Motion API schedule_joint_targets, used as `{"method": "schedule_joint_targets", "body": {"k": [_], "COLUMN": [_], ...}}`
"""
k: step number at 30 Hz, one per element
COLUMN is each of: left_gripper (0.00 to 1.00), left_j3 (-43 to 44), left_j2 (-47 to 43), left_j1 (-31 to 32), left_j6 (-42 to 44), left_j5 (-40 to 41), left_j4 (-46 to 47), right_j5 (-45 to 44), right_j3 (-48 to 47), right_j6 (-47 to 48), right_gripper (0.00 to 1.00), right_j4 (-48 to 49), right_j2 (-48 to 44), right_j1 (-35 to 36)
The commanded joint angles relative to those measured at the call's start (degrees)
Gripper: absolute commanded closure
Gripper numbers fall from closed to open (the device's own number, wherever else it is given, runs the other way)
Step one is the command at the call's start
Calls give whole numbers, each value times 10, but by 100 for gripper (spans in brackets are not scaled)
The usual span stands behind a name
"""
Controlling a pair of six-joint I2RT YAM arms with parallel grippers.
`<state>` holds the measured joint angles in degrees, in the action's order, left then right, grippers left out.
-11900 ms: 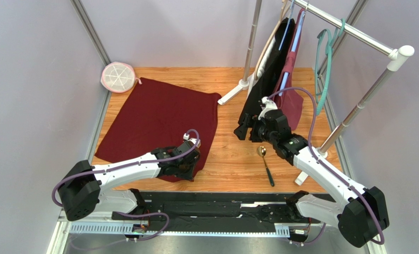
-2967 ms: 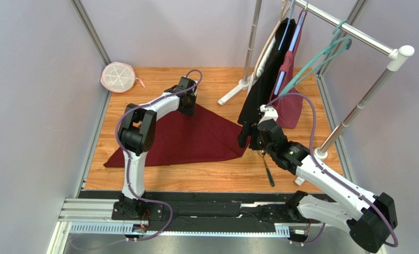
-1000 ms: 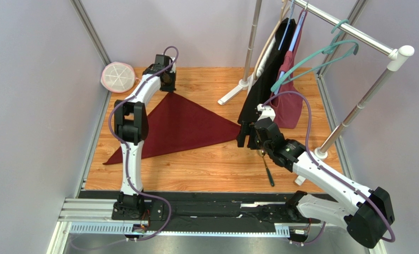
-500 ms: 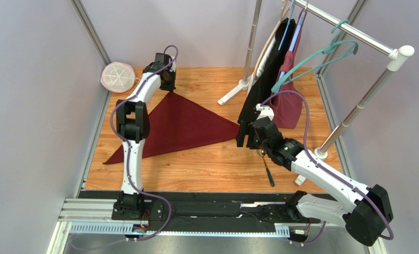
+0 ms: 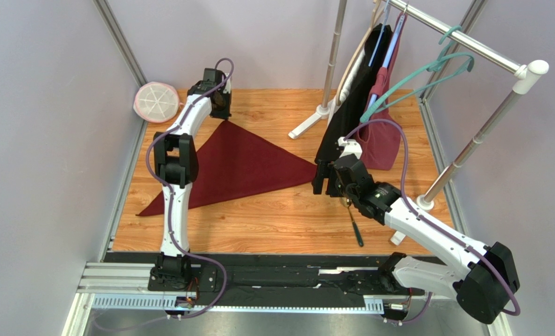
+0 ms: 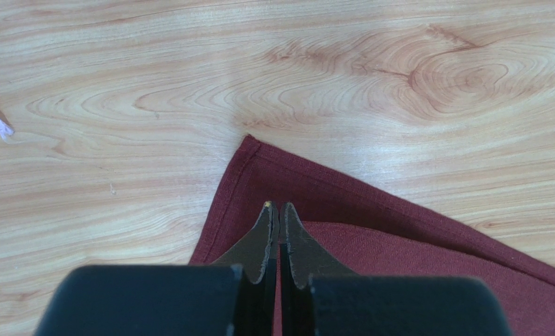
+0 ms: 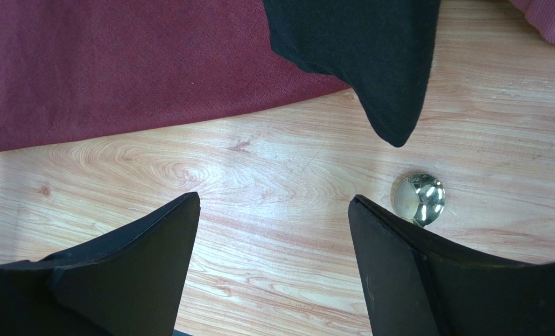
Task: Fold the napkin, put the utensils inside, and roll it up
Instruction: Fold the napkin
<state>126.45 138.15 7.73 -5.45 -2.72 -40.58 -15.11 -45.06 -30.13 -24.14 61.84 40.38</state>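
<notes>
Left gripper [image 6: 279, 210] pinched closed over 12 o'clock corner of napkin [image 6: 399, 245], perhaps touching, right gripper [image 7: 273, 203] spread wide, utensil [image 7: 418, 198] at its 3 o'clock

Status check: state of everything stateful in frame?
napkin: folded into a triangle, lying flat.
spoon: on the table, outside the napkin.
left gripper: shut, above the napkin's far corner, nothing visibly held.
right gripper: open, empty, beside the spoon's bowl.
</notes>
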Motion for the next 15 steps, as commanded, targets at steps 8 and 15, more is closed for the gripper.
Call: {"method": "schedule_joint_targets", "body": {"k": [8,15], "left_gripper": [100,80], "left_j3": [34,30], "left_j2": [9,1], "left_j1": [-10,-11], "left_j6": [-2,-5], "left_j5": [-9,-7], "left_j4": [-5,9], "right_j5": [-10,-12], "right_j3": [-24,-19], "right_j6": [9,7], "right_gripper": [18,18], "right_j4": [14,8], "right_j2": [6,2], "right_j1": [2,2]}}
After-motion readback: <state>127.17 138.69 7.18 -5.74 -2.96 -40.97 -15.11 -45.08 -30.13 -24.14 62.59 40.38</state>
